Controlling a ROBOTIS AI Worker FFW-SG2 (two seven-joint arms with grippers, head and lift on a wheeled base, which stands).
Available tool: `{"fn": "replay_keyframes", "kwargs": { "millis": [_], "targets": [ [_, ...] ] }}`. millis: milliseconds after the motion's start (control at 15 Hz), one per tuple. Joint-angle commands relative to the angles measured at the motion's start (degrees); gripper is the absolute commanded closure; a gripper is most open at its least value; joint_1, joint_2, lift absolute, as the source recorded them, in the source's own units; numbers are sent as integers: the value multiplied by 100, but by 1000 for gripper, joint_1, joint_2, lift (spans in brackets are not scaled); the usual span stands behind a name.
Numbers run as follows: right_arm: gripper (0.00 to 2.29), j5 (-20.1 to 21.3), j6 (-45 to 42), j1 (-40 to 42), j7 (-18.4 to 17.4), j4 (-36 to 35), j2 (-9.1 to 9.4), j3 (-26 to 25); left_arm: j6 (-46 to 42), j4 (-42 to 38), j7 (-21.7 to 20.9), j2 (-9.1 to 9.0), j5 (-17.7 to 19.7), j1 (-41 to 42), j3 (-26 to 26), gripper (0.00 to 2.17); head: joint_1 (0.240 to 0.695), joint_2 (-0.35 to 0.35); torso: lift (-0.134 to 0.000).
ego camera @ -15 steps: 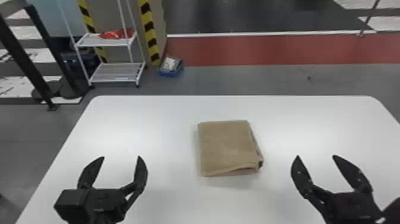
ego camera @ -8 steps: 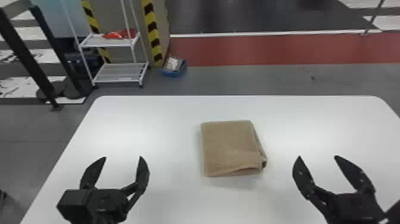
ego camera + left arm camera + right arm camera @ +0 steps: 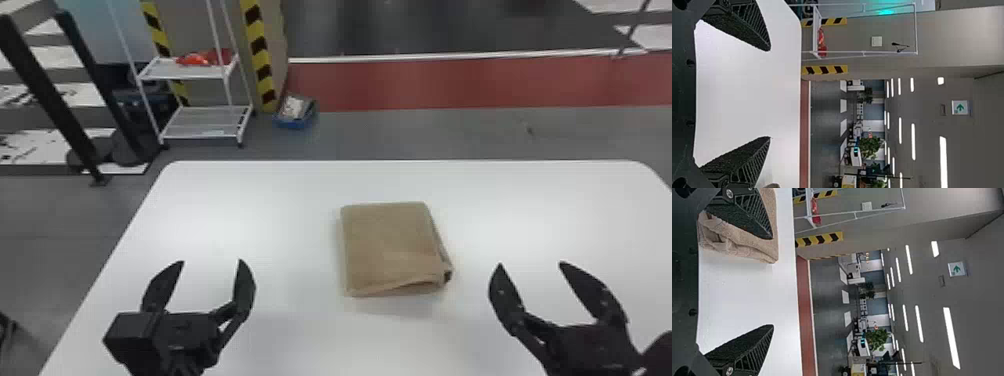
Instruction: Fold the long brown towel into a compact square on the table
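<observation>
On the middle part of the white table (image 3: 260, 200), the brown towel (image 3: 390, 245) lay flat, folded into a small, nearly square pile. It looked soft, light and floppy, not slippery, and nothing about it seemed easy to break. Its layers could slide apart, so the best hold was probably a gentle pinch through all of them at the side nearest the robot, where the loose corner (image 3: 440, 272) looked bumpy. The left gripper (image 3: 212, 261) was over the table's near left part, and the right gripper (image 3: 531, 264) over its near right part. Both had their fingers spread wide and held nothing. The folding looked almost done.
</observation>
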Motion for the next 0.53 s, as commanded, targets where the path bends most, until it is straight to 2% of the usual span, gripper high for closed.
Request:
{"fn": "replay_keyframes", "kwargs": {
  "millis": [0, 467],
  "targets": [
    [83, 14, 0, 3, -31, 0, 5, 35, 3, 22, 0, -15, -7, -27, -20, 70, 695, 95, -111],
    [83, 23, 0, 3, -48, -9, 5, 53, 3, 22, 0, -15, -33, -27, -28, 70, 695, 94, -111]
  ]
}}
